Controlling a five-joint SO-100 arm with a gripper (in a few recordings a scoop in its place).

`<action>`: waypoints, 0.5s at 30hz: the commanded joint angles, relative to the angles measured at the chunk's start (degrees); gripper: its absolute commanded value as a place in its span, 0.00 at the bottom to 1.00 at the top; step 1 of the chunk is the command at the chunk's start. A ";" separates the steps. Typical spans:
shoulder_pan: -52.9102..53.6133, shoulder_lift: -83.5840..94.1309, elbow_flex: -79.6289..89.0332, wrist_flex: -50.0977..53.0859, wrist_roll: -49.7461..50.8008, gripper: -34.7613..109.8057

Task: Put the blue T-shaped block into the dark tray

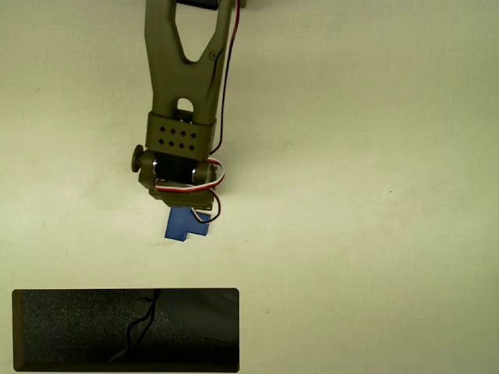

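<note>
In the overhead view, the long black rectangular tray with a speckled matte floor (78, 331) lies at the lower left of the pale table (374, 195); a thin dark wiggly line (140, 327) runs inside it. Above the tray and apart from its rim, the small flat solid-blue T-shaped block (181, 224) sits partly beneath the olive-green arm's pincer (187, 209). The pincer's fingers are hidden under the wrist; its state cannot be determined. The arm (187, 70) extends beyond, away from the tray.
</note>
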 commanded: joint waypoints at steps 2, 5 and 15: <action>1.23 -2.29 -4.83 -1.14 -1.14 0.24; 1.49 -5.71 -9.23 -4.39 -0.09 0.24; 1.05 -16.70 -21.18 -15.82 2.11 0.24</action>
